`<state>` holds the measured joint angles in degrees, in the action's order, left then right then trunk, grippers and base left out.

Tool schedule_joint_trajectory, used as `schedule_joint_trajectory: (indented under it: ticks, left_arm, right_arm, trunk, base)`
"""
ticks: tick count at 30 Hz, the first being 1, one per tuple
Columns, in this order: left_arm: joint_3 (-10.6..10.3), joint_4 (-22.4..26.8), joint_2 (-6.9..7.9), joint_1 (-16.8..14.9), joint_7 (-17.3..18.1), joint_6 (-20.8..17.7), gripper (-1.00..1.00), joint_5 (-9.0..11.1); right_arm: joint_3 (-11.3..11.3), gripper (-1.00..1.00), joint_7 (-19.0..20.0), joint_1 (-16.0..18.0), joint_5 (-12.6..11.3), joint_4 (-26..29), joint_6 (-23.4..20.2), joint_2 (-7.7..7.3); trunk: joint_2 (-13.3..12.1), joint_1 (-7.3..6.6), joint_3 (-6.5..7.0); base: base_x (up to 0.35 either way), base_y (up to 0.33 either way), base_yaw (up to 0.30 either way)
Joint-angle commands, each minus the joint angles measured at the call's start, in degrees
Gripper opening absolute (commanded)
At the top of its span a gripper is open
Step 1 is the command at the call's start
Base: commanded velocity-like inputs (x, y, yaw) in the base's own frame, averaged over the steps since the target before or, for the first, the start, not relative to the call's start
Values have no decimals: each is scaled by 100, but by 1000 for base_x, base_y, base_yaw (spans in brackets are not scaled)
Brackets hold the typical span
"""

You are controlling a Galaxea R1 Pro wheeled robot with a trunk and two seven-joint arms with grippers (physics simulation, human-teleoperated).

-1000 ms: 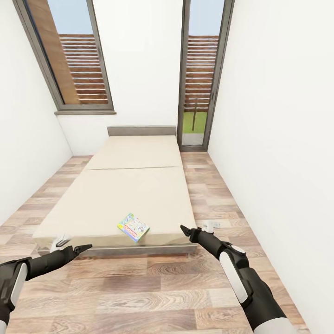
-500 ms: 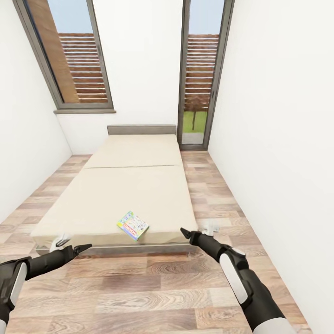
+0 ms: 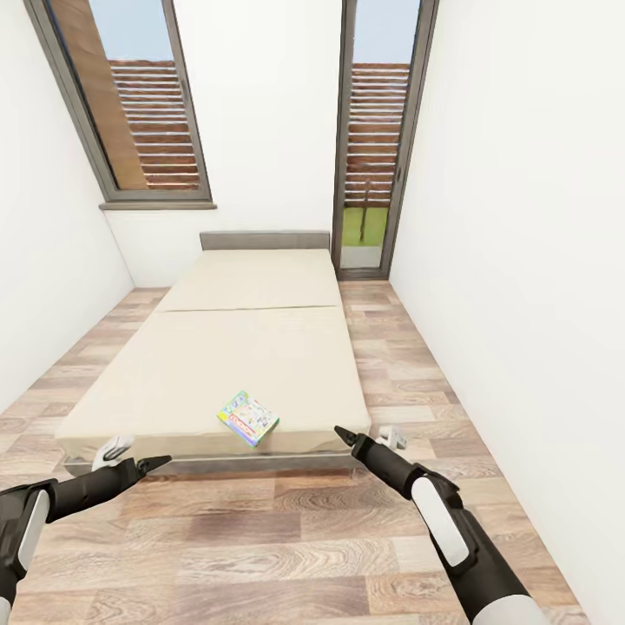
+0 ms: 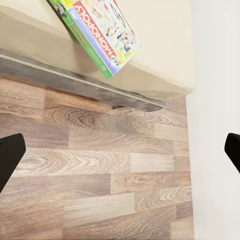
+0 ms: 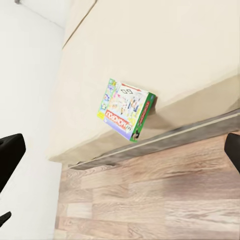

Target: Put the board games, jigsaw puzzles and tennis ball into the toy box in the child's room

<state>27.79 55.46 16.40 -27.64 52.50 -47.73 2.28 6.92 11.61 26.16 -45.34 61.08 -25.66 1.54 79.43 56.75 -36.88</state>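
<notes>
One board game (image 3: 248, 417), a flat pale box with a red Monopoly logo and a green side, lies on the cream bed (image 3: 252, 347) at the mattress's near edge. It also appears in the left wrist view (image 4: 102, 30) and the right wrist view (image 5: 127, 109). My left gripper (image 3: 156, 464) hovers over the floor short of the bed's near left corner, open (image 4: 120, 155) and empty. My right gripper (image 3: 345, 434) hangs near the bed's near right corner, open (image 5: 120, 155) and empty. The table, toy box, jigsaw puzzles and tennis ball are out of view.
The bed's dark grey frame (image 3: 260, 465) runs across in front of me, with wood-plank floor (image 3: 286, 538) between. White walls close in on both sides. A window (image 3: 139, 104) and a tall glass door (image 3: 373, 148) stand behind the bed. A floor strip (image 3: 391, 347) runs along the bed's right side.
The whole view has shifted slightly, with the bed a little nearer and wider. Both arms keep almost the same pose, and the board game lies where it was on the mattress.
</notes>
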Motion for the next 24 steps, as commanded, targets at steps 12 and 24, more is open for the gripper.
schedule_joint_trajectory:
  ticks: [12, 24]
  left_arm:
    - [7, 0, 2, -13, 9, -53, 100, 26]
    - [3, 0, -4, -13, 41, -44, 100, 28]
  right_arm:
    - [-10, 100, -18, 3, -138, -498, 341, 397]
    - [32, 100, 0, 3, -95, -849, 425, 495]
  trunk:
    - [486, 264, -221]
    - [967, 528, -436]
  base:
    - [0, 0, 0]
    - [0, 0, 0]
